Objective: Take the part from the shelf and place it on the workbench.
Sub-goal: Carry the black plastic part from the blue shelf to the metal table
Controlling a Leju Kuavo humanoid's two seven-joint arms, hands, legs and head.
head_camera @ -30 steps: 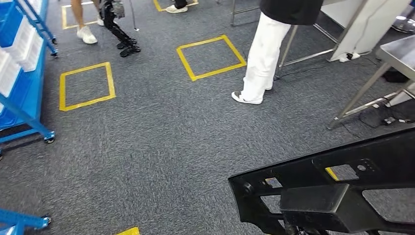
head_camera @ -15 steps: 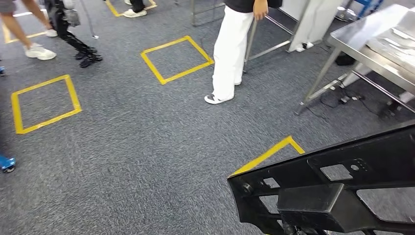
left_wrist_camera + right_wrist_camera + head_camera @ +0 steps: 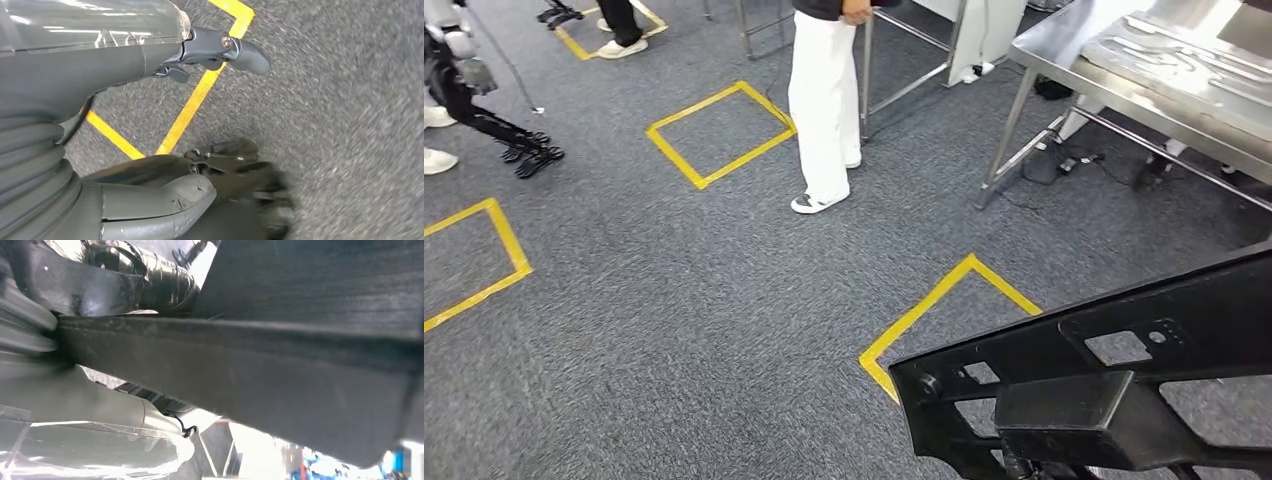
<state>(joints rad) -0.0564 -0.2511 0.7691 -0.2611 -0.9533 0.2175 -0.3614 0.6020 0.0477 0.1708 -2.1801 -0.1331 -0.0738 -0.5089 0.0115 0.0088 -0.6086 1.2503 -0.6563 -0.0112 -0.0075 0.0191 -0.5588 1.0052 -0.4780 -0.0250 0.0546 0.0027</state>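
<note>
The black part (image 3: pixel 1124 390), a long plastic frame with cut-outs and a boxy block, fills the lower right of the head view and hangs above the carpet. In the right wrist view my right hand (image 3: pixel 90 400) grips the part (image 3: pixel 280 375), whose dark edge runs across the picture, with taped dark fingers (image 3: pixel 145 277) over it. The steel workbench (image 3: pixel 1064 50) stands at the far right, ahead of the part. My left hand (image 3: pixel 115 65) hangs over the carpet, fingers apart, holding nothing.
A person in white trousers (image 3: pixel 824 100) stands by a metal frame beside the workbench. Yellow tape squares (image 3: pixel 719 130) mark the grey carpet, one corner (image 3: pixel 944 300) just before the part. Another robot's black legs (image 3: pixel 494 120) stand at the far left. Cables (image 3: pixel 1074 165) lie under the workbench.
The whole view has swung right: the blue shelf has left the picture, the workbench has come further in. The part keeps its place in my right hand.
</note>
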